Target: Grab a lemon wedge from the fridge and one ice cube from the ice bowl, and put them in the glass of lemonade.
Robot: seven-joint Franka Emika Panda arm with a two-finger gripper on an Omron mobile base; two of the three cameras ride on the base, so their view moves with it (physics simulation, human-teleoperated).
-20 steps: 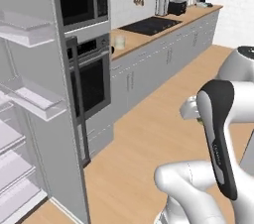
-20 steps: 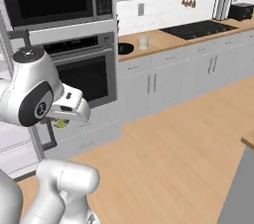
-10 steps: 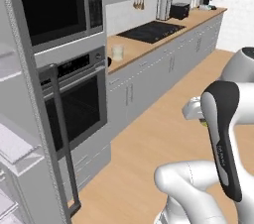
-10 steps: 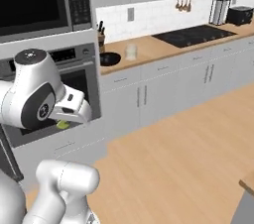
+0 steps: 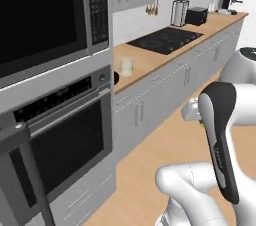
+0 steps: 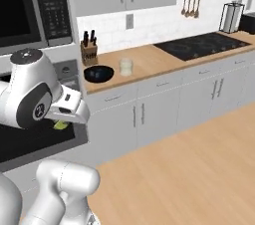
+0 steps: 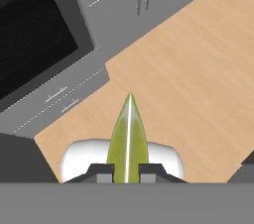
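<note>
My gripper point(image 7: 127, 171) is shut on the lemon wedge point(image 7: 128, 139), a pale yellow-green sliver pointing away between the fingertips point(image 7: 101, 171). In the right base view the lemon wedge point(image 6: 61, 125) sits in the gripper point(image 6: 63, 124), held low in front of the oven. The ice bowl point(image 6: 98, 73), round and black, rests on the wooden counter, and the glass of lemonade point(image 6: 126, 66) stands just right of it. From the left, the glass of lemonade point(image 5: 126, 66) and the ice bowl's edge point(image 5: 116, 77) appear beyond the oven. Ice cubes are too small to make out. The fridge door's edge point(image 5: 22, 180) is at lower left.
A black oven stack point(image 5: 60, 135) with a microwave point(image 5: 45, 15) above fills the left. A knife block point(image 6: 89, 53) stands behind the bowl. Further right lie a cooktop point(image 6: 201, 46) and grey cabinets point(image 6: 159, 107). Open wooden floor point(image 6: 189, 169) spreads below.
The whole picture has shifted: the camera has swung away from the open fridge toward the oven and counter. The gripper has stayed shut on the lemon wedge.
</note>
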